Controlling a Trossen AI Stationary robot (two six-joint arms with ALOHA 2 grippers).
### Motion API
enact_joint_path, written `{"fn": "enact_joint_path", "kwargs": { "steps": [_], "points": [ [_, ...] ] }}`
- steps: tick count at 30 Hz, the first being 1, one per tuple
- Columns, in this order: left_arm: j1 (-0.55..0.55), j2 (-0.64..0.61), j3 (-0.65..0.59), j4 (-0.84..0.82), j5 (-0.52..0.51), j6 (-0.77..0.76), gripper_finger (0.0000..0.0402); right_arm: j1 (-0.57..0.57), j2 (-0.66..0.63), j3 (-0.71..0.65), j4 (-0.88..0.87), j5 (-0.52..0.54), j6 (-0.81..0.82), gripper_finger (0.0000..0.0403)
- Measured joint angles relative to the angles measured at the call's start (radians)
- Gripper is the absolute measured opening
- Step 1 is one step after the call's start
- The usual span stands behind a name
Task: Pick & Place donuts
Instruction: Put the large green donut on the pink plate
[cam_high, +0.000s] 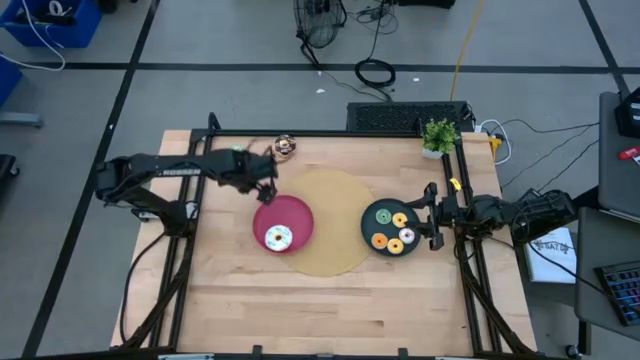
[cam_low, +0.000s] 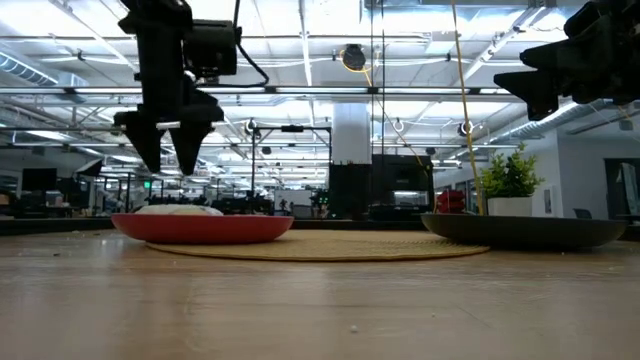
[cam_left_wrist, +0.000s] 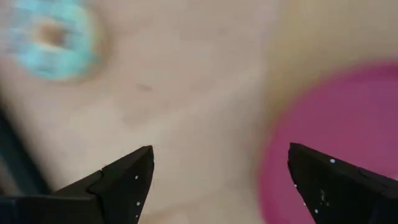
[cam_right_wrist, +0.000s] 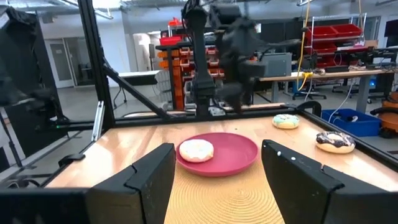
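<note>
**A:** Five donuts (cam_high: 391, 228) lie on the black plate (cam_high: 371, 238), beside the right gripper (cam_high: 434, 215), which waits at that plate's edge with its fingers apart and nothing between them.

**B:** And the pink plate (cam_high: 297, 214)?

**A:** One white-iced donut (cam_high: 278, 238) rests on it. Two more sit on the bare wood near the table's far edge: a teal donut (cam_right_wrist: 286, 121) and a chocolate-brown donut (cam_right_wrist: 335, 141). Which plate is the goal cannot be told, so the count done is a guess; those two loose ones look like what is left.

**B:** Where is the left gripper (cam_high: 268, 190)?

**A:** It hangs above the tabletop just off the pink plate's far rim, fingers spread wide and empty. Its wrist view shows the teal donut ahead, probably the next pick.

**B:** The surface?

**A:** A pale wooden table (cam_high: 240, 290) with a round woven mat (cam_high: 335, 262) under both plates and a small potted plant (cam_high: 439, 135) at the far right corner. Beyond it is a large workshop with shelving, red bins and ceiling lights.
</note>
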Motion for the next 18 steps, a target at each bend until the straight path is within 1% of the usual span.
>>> {"fn": "enact_joint_path", "kwargs": {
  "steps": [3,5,12,16,18],
  "points": [
    [0.081,-0.007,-0.002,-0.009,-0.097,-0.025,0.0365,0.000,0.002,0.000,0.002,0.000,0.000,0.0226],
    [0.137,-0.014,0.001,-0.002,-0.133,-0.047,0.0365,0.000,0.003,0.000,0.002,0.000,0.000,0.0226],
    [0.320,-0.010,0.000,0.000,-0.120,-0.039,0.0365,0.000,0.003,0.000,0.000,0.000,0.000,0.0226],
    [0.408,-0.011,0.000,0.010,-0.124,0.071,0.0365,0.000,0.003,0.000,0.001,0.000,0.000,0.0226],
    [0.453,-0.010,0.000,0.030,-0.110,0.116,0.0365,0.000,0.003,0.000,0.001,0.000,0.000,0.0226]
  ]
}}
